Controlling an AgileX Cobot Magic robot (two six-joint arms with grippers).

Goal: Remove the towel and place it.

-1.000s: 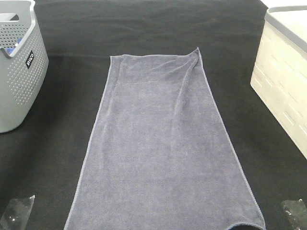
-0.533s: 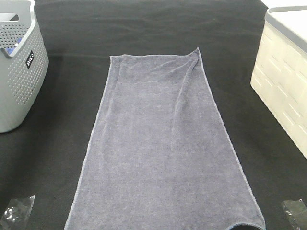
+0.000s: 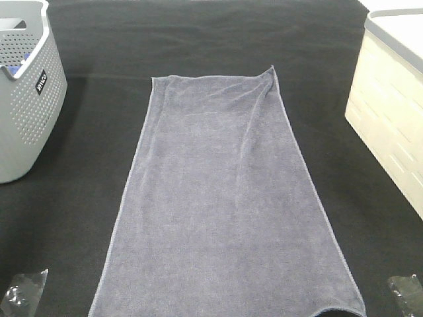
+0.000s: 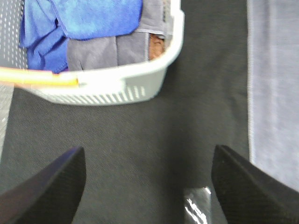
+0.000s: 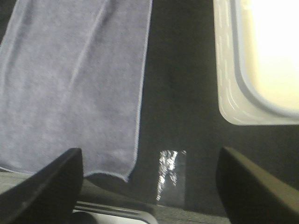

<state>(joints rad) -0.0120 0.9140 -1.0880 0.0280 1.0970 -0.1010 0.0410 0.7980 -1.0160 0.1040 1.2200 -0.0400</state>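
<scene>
Exterior high view: the towel lies spread flat on the black-covered worktop, filling the centre of the frame. Its long axis runs from the upper centre down to the bottom edge of the frame, and its far right corner is slightly rucked. A piece of clear tape shows at the lower left corner, another at the lower right corner; neither pincer is in view. Both pincers stand apart from the towel, about equally near; judged, neither arm has a clear advantage for the near hem. A grey perforated basket stands at the upper left, a cream bin at the upper right, both well apart from the towel.

Left wrist view: the left pincer is released, jaws wide, nothing between them but bare black cloth. The towel occupies the right edge of the frame, its hem running top to bottom. The basket at the upper left holds a blue cloth and grey fabric.

Right wrist view: the right pincer is released and empty. The towel fills the left half, its near corner low and left of centre. The bin at the upper right is too washed out to tell its contents
</scene>
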